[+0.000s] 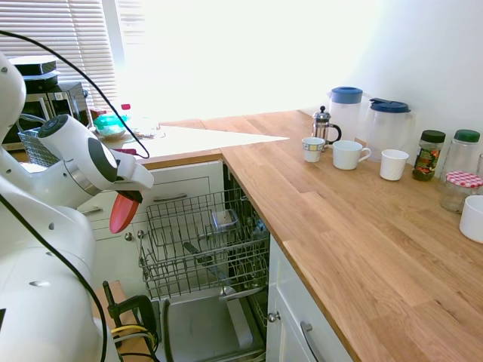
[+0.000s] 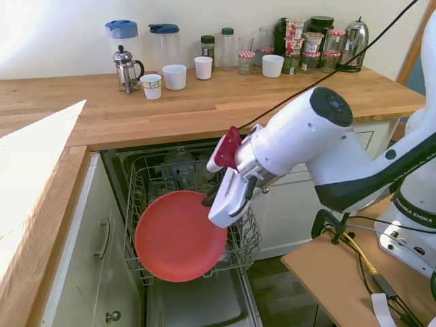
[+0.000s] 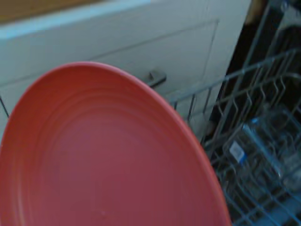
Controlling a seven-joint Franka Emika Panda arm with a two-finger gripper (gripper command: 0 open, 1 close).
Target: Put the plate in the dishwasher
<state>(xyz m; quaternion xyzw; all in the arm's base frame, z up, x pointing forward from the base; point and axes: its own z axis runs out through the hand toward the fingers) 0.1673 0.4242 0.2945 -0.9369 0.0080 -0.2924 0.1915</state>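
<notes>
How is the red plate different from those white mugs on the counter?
The plate is coral-pink, wide and flat; the white mugs are small and deep. The plate hangs on edge from the gripper beside the dishwasher rack; the mugs stand upright on the wooden counter. Both look plain.

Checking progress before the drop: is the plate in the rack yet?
Not yet. The plate hangs on edge from the gripper, outside the pulled-out rack.
</notes>
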